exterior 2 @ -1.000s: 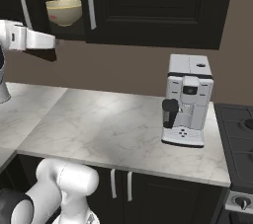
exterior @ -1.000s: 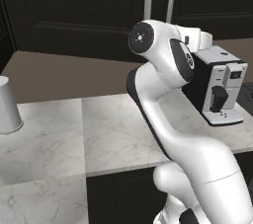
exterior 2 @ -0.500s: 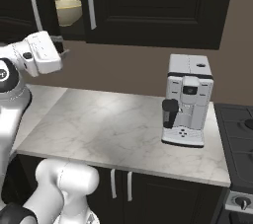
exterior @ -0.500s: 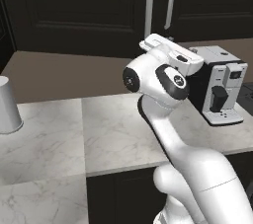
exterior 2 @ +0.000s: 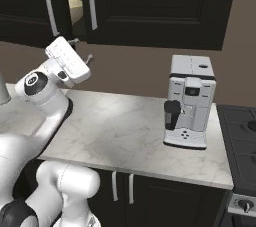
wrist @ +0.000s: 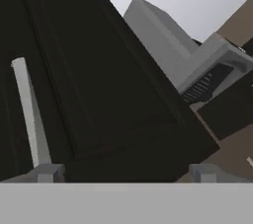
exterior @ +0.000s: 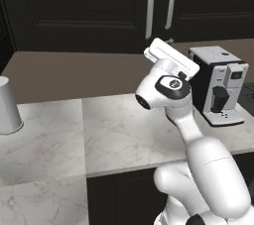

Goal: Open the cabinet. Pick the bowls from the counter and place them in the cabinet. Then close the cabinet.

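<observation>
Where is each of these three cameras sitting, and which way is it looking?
Left base view: behind the arm's left, looking over the counter at the cabinet; arm lower right.
Right base view: behind its right, same counter and coffee machine; arm lower left.
Hand view: on the hand, facing a cabinet door; open pincer tips at bottom.

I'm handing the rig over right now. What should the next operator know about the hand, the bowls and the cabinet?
Hand: open, holding nothing, pointed up at the cabinet's right door.
Bowls: the tan-yellow bowl sits inside the cabinet, visible through the gap between the doors. I can't see the off-white one.
Counter: carries a coffee machine and a grey cup.
Done: cabinet opened, at least one bowl stowed.
Left: confirm the second bowl, then shut the doors, which are still ajar.
</observation>
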